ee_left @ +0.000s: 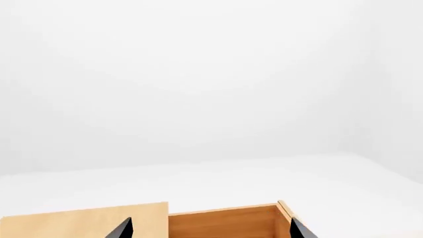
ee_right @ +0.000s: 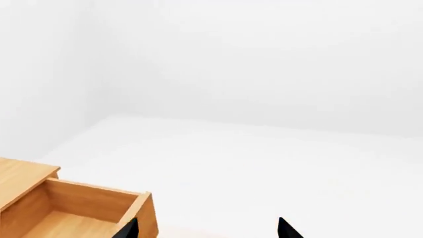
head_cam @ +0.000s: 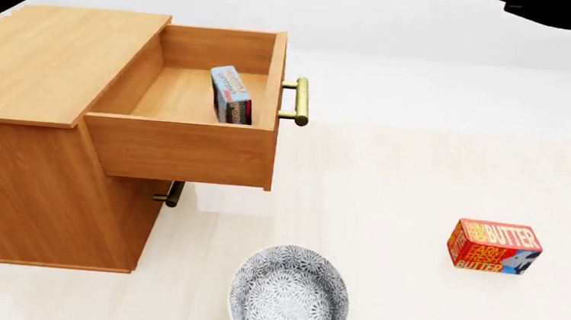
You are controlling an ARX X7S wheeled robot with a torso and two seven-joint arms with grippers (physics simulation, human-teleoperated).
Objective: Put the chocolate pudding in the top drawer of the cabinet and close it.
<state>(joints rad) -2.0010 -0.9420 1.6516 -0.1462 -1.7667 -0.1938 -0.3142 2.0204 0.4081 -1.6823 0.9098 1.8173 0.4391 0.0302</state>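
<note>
Pale floor (head_cam: pixel 417 178) w/ cabinet (head_cam: pixel 29 186), patterned bowl (head_cam: pixel 289 294), butter box (head_cam: pixel 494 247) on it.

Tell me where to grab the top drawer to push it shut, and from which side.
Take the brass bar handle on the top drawer, coming from the open floor side in front of the drawer's face. The drawer stands pulled well out of the cabinet, and the bar stands off the front, leaving a gap for fingers. The chocolate pudding already stands inside, so a straight push should do.

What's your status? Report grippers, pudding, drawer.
Left gripper and right gripper open, empty, raised. Chocolate pudding on edge inside top drawer. Drawer open, not yet closed. Nothing blocking its front.
</note>
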